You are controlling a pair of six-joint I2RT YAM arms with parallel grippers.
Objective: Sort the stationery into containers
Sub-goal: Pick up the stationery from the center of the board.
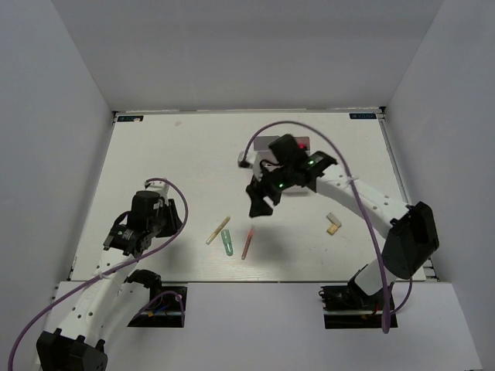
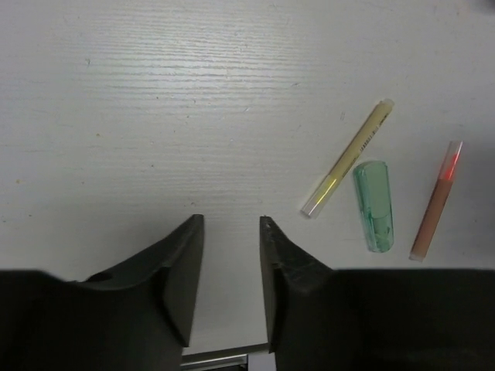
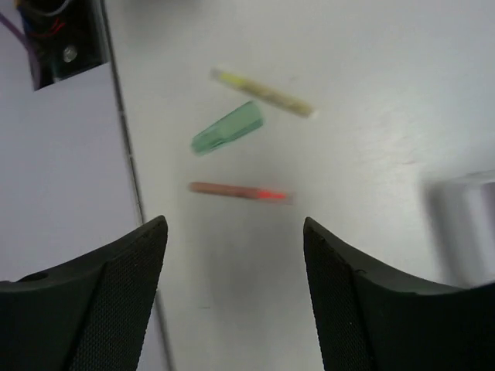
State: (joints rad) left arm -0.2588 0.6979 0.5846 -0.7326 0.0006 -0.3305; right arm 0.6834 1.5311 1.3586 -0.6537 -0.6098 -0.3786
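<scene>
While both arms hang over the white bench (image 1: 155,154), I see my left hand (image 2: 230,232) narrowed to a slim gap with nothing in it, low over bare bench on the left. My right hand (image 3: 233,239) stands wide and empty above the middle. Three pieces of stationery lie near the front edge: a thin pale-yellow stick (image 2: 349,158), a short translucent green plastic tube (image 2: 374,205) just beside it, and a thin orange stick (image 2: 435,202) a little further right. A small beige block (image 1: 333,224) lies well apart on the right. At the far side, a pale rectangular container (image 1: 267,143) is mostly hidden behind my right arm; I cannot make out its compartments.
</scene>
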